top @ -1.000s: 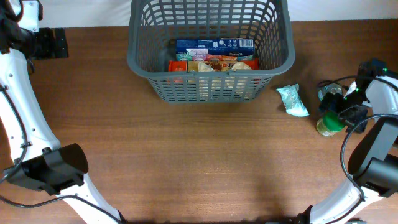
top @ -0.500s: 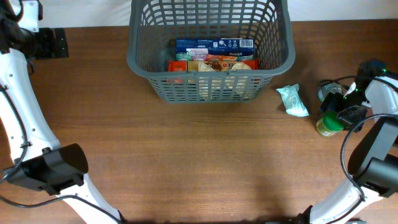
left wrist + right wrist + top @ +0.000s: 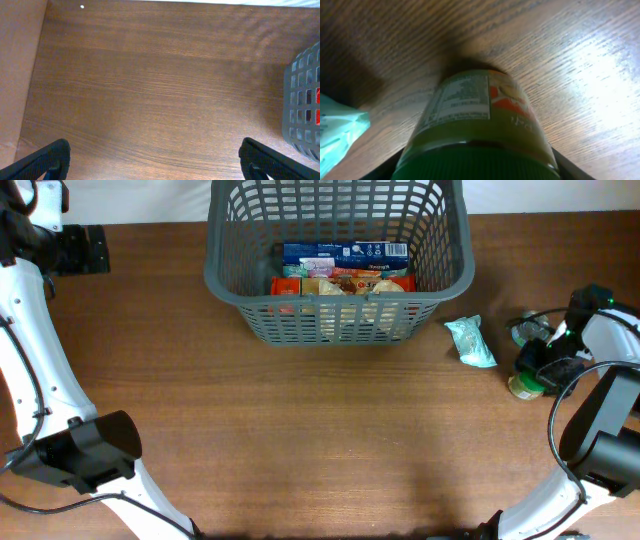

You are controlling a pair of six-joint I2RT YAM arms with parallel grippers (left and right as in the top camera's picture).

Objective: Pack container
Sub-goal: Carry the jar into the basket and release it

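Note:
The large dark grey basket (image 3: 226,283) stands at the back centre of the table and holds a blue box (image 3: 345,251) and several red and orange packets (image 3: 340,284). Its slotted corner shows in the left wrist view (image 3: 303,95). A jar with a green lid (image 3: 480,125) stands on the table at the right edge, its base visible from overhead (image 3: 520,387). My right gripper (image 3: 540,362) is down over the jar, with a finger against each side of the lid. My left gripper (image 3: 152,160) is open and empty over bare wood at the far left.
A pale green packet (image 3: 469,341) lies on the table between the basket and the jar; it also shows in the right wrist view (image 3: 337,135). A clear glass object (image 3: 522,329) sits just behind the jar. My black left gripper is at the back left.
My right gripper has come down and slightly left over the jar, now partly hiding its green lid from overhead. The jar's base has shifted a little. The left arm has not moved.

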